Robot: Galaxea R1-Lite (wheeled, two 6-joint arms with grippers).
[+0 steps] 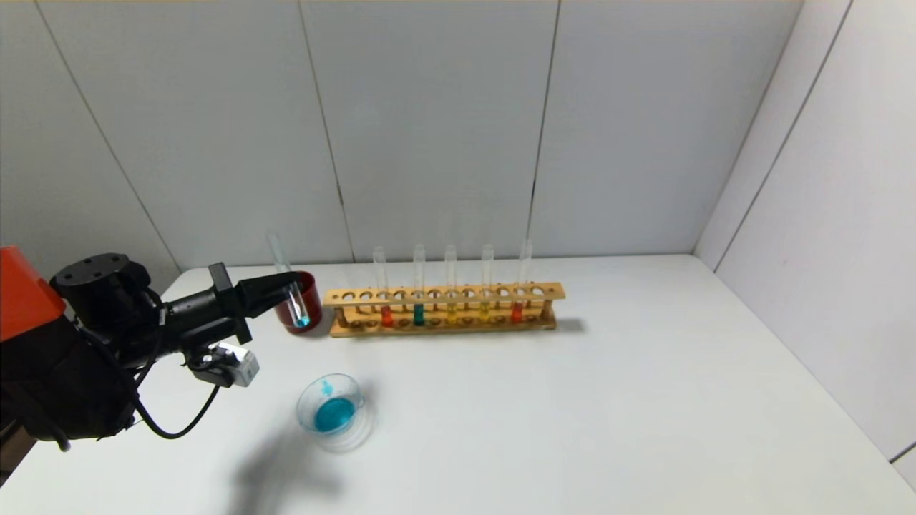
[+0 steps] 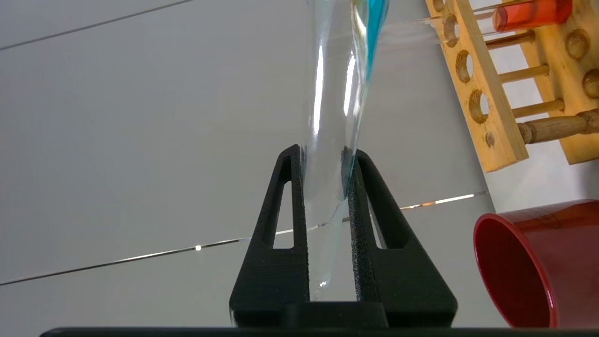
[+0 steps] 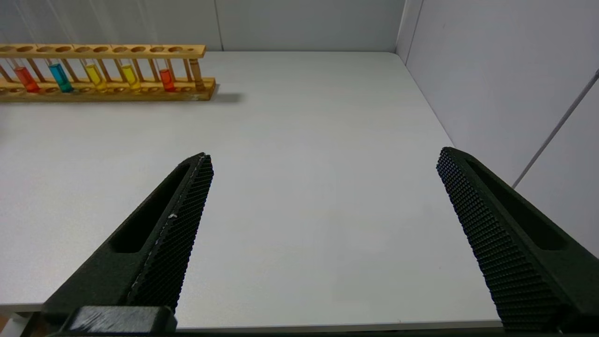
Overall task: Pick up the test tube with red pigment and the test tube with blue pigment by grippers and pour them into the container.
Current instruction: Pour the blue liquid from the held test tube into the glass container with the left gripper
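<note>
- The left gripper [image 1: 292, 285] is up above the left side of the table [image 1: 644, 400]. Its fingers [image 2: 285, 224] are squeezed tight on the test tube with blue pigment [image 1: 290, 286].
- That tube is almost straight up, leaning a little, with its open end on top. A bit of blue sits at its round bottom, right in front of the dark red cup [image 1: 304, 304].
- The container [image 1: 333, 413] sits on the table, nearer the robot than the cup. It has a blue puddle inside.
- The wooden rack [image 1: 444, 309] stands just beside the cup, along the back of the table. Five tubes stand in it.
- The test tube with red pigment [image 1: 521, 286] is the last tube at the right end of the rack, standing straight up.
- The right gripper [image 3: 323, 161] hangs over the right side of the table, well apart from the rack. Its fingers are spread wide and hold nothing.
</note>
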